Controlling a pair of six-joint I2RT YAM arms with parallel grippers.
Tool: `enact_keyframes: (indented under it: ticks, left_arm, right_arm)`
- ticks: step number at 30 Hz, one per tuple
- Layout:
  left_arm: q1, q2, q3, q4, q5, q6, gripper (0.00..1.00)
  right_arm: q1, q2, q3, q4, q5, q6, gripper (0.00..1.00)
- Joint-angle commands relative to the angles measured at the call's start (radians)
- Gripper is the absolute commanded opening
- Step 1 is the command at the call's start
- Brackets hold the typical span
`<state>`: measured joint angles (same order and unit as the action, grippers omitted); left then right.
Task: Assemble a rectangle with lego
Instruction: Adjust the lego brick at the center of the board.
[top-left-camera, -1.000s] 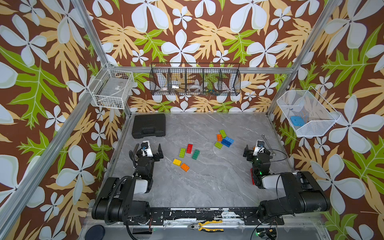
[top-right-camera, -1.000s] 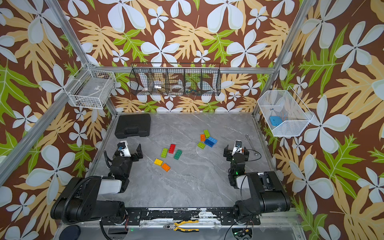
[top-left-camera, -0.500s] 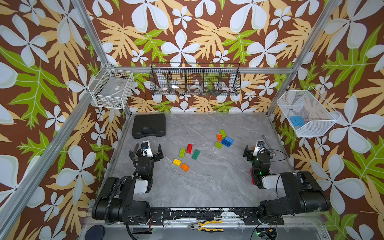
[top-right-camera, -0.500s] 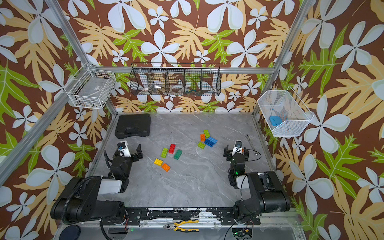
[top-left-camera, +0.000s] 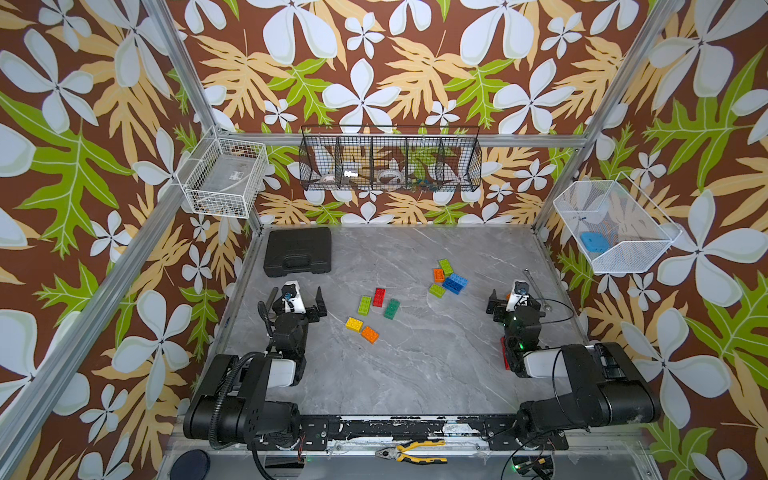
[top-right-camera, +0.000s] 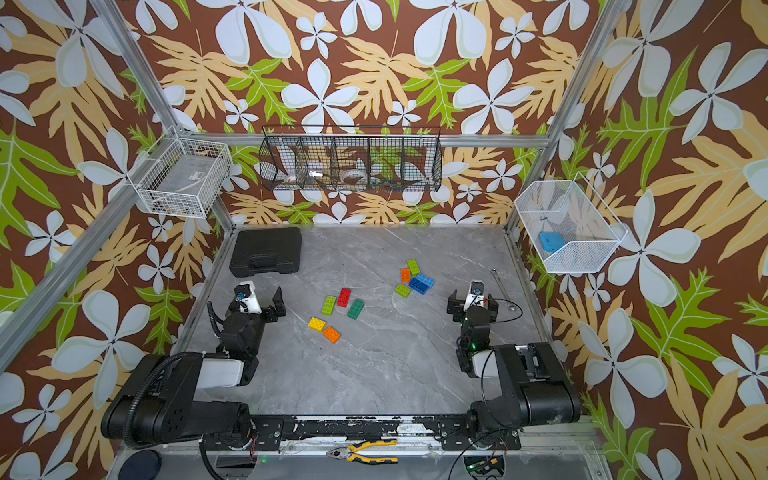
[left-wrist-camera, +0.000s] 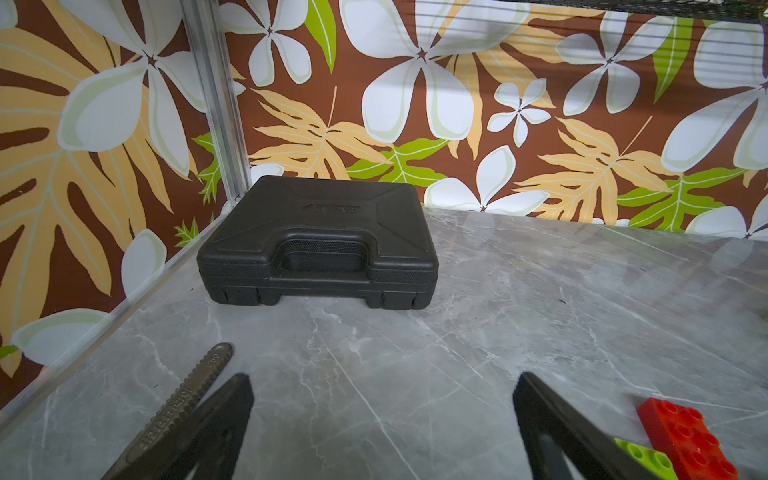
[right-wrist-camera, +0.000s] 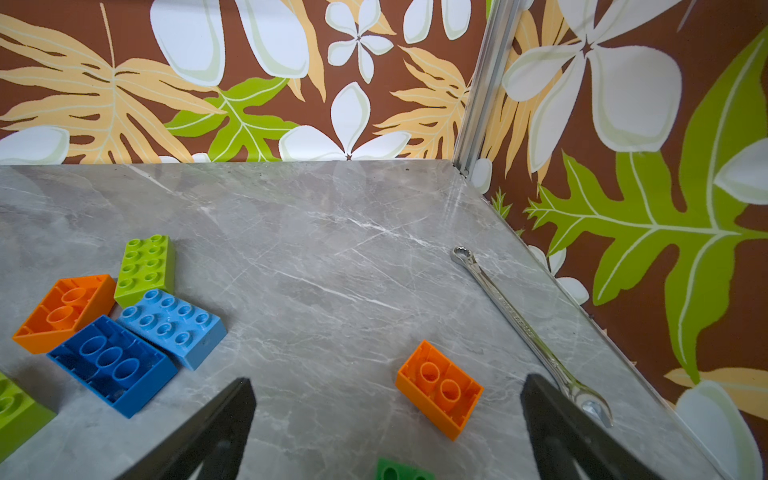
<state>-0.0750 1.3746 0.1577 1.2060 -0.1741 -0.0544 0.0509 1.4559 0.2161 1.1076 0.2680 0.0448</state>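
Starting is all that lies in hand: none of the lego is joined and no rectangle is begun. Your left gripper stands spread wide and empty, low over the table; your right gripper is spread just as wide and holds nothing either. Count your bricks first. The near cluster, mid-table and closer to the left arm, has five lying loose: one red, one lime, one dark green, one yellow, one orange. The far cluster, farther back and closer to the right arm, has five crowded together: two lime, two blue, one orange, with the orange and the darker blue lying studs down. The right wrist view adds an upturned orange brick just ahead of the right jaws and a green brick at the frame's edge. That gives you three lime, three orange, two blue, two green, two red (one half hidden under the right arm), one yellow: thirteen. Your next move, I judge, calls for closing on one studs-up brick across its narrow sides, keeping clear of the wrench beside the right jaws
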Motion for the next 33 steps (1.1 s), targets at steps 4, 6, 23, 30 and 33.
enact_keyframes:
  ticks: [4,6,23,30,33]
  left_arm:
    - [0.006,0.000,0.005,0.033,0.007,-0.007,1.00]
    - [0.009,0.000,0.005,0.033,0.007,-0.007,1.00]
    - [-0.124,-0.486,0.373,-0.934,-0.376,-0.385,1.00]
    - [-0.101,-0.514,0.427,-1.114,-0.024,-0.589,0.83]
    - [-0.114,-0.444,0.482,-1.228,0.086,-0.607,0.67]
  right_arm:
    - [0.000,0.001,0.002,0.033,0.011,0.000,0.99]
    - [0.000,0.004,0.005,0.031,0.011,0.000,0.99]
    - [0.245,-0.373,0.448,-1.059,0.324,0.362,0.99]
    - [0.234,-0.280,0.602,-1.252,-0.234,0.599,0.76]
    - [0.423,-0.166,0.716,-1.401,-0.099,0.582,0.74]
